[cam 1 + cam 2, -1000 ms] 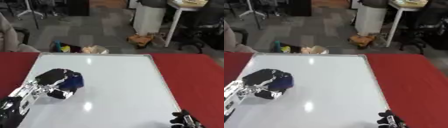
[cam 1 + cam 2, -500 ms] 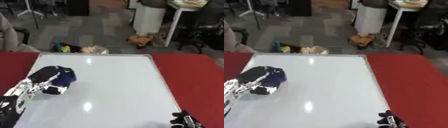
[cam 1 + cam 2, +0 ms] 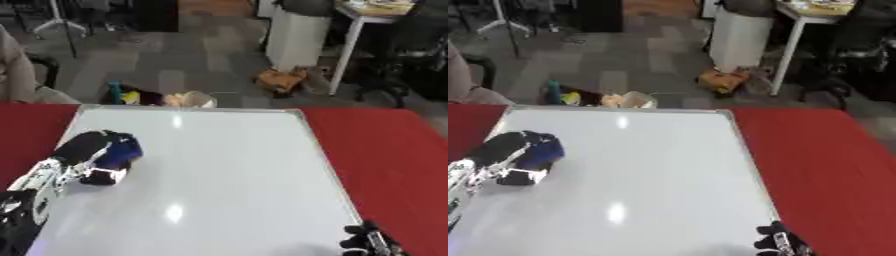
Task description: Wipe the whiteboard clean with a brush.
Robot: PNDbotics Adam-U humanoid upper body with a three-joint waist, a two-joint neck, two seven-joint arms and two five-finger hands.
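Note:
A white whiteboard (image 3: 227,170) with a silver frame lies flat on the red table. Its surface shows no marks, only light glare. My left hand (image 3: 80,156) is on the board's left side, fingers curled round a blue brush (image 3: 121,151) pressed against the board. The left forearm runs down to the lower left corner. Only the fingertips of my right hand (image 3: 367,241) show at the bottom edge, just off the board's lower right corner; I cannot make out their pose.
The red table (image 3: 389,150) extends to the right of the board and a strip shows on the left. Beyond the far edge is grey floor with small objects (image 3: 188,98), a white bin (image 3: 297,35) and a desk with chairs.
My left hand has slid the brush leftward and slightly away across the board over the last second. The right hand has stayed put.

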